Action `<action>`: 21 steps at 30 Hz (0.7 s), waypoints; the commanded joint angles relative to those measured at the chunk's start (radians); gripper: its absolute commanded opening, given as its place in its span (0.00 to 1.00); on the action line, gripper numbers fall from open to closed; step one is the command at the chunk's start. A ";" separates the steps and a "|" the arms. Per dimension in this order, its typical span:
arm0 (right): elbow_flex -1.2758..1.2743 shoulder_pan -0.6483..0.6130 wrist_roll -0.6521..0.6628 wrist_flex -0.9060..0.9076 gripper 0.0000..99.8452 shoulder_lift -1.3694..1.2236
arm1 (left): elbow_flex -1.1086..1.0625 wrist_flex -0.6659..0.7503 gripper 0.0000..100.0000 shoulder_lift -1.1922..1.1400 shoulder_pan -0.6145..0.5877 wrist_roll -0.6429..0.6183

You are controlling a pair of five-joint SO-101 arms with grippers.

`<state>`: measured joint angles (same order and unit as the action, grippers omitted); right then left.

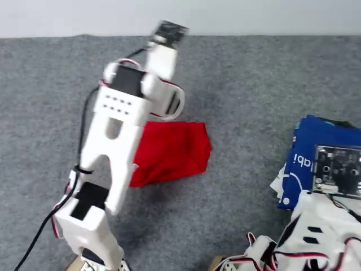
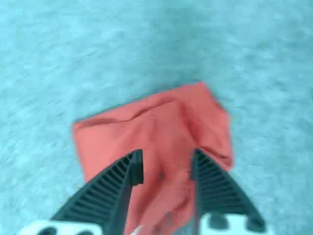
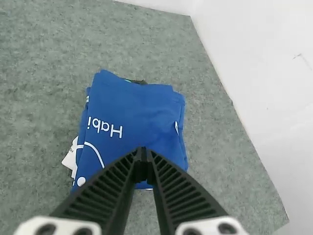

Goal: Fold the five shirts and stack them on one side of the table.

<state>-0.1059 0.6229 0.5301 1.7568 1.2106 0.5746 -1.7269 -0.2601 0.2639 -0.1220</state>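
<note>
A red shirt (image 1: 172, 149) lies loosely folded and rumpled on the grey mat (image 1: 254, 84) near the middle. My left gripper (image 2: 166, 164) is partly open and closing well above the red shirt (image 2: 161, 127), with no fold between its fingers. The left arm (image 1: 121, 124) crosses over the shirt's left edge. At the right edge lies a stack of folded shirts topped by a blue shirt (image 1: 310, 152) with white print. My right gripper (image 3: 142, 152) is shut and empty above the blue shirt (image 3: 137, 122). White cloth (image 3: 70, 157) pokes out from under it.
Bare grey mat (image 3: 44, 73) surrounds both piles. A white wall (image 3: 259, 63) runs close beside the blue stack. The right arm (image 1: 316, 237) with its cables takes up the front right corner.
</note>
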 commanded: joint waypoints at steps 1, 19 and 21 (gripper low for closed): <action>-0.002 0.008 0.009 0.039 0.01 0.004 | -0.019 -0.025 0.00 0.003 -0.091 0.035; -0.002 0.008 0.008 0.038 0.01 0.008 | -0.478 -0.025 0.00 -0.068 0.247 0.091; -0.002 0.008 0.009 0.038 0.01 0.008 | -0.535 -0.025 0.00 -0.014 0.350 0.089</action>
<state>-0.1059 0.6229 0.5301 1.7568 1.2167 0.0882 -1.7254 -0.3705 0.4757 -0.0376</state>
